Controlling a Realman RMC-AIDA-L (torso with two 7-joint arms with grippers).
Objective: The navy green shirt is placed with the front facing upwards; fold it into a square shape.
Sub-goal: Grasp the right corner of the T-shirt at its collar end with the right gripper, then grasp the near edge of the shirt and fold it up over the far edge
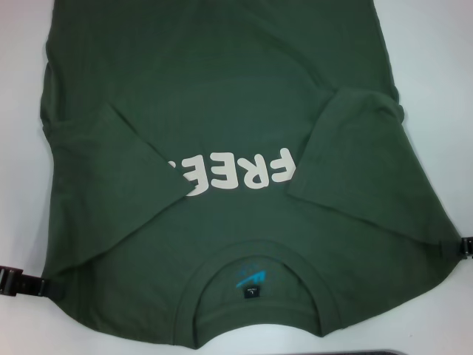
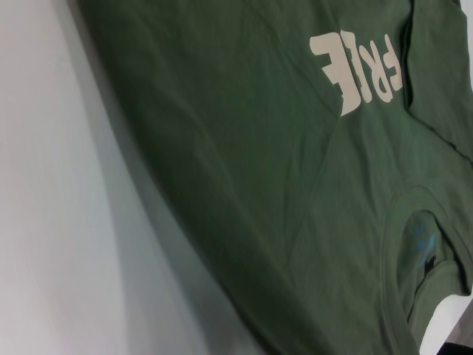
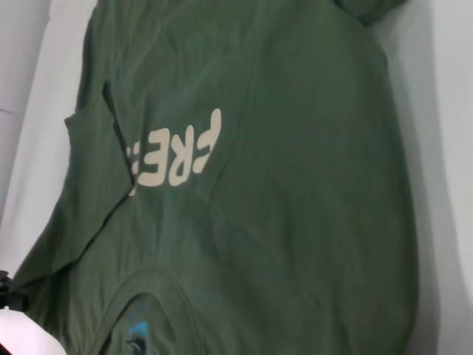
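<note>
The navy green shirt (image 1: 222, 111) lies front up on the white table, collar (image 1: 255, 262) nearest me, with the pale letters "FREE" (image 1: 236, 174) partly covered. Both short sleeves are folded inward over the chest. My left gripper (image 1: 43, 285) meets the shirt's left shoulder edge, and the cloth runs to a point at it. On the opposite side my right gripper (image 1: 446, 250) is closing on the right shoulder edge. In the right wrist view the left gripper (image 3: 6, 292) shows at the shirt's corner. In the left wrist view the shirt (image 2: 244, 185) casts a shadow along its edge.
The white table (image 1: 443, 59) shows on both sides of the shirt and in front of the collar. A dark strip (image 1: 377, 353) lies at the near table edge.
</note>
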